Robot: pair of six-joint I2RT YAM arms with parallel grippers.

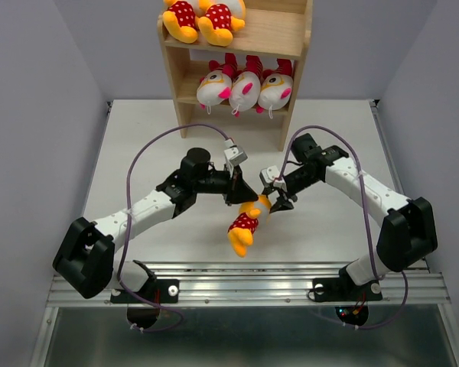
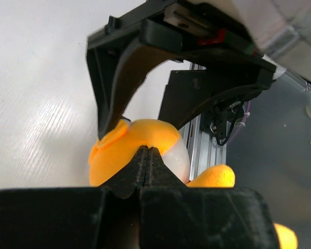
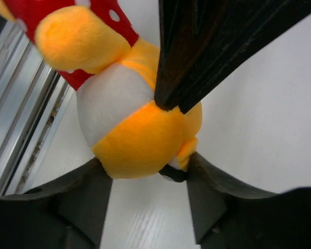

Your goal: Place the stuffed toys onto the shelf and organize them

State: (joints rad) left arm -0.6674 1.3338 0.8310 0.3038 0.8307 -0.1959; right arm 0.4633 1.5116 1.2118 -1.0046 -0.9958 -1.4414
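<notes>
Left claw [image 2: 146, 151] pinches the yellow stuffed toy [image 1: 243, 224]; spread right claw [image 3: 145, 163] should squeeze its head firmly before left lets go.

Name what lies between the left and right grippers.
The yellow-orange plush toy: its head sits between left gripper and right gripper, clearest in the top view.

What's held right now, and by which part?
The left tool, shut, pinches the yellow-orange stuffed toy by the top of its head, and its body dangles below. The right tool straddles that same head with its jaws open; no clamp is visible.
</notes>
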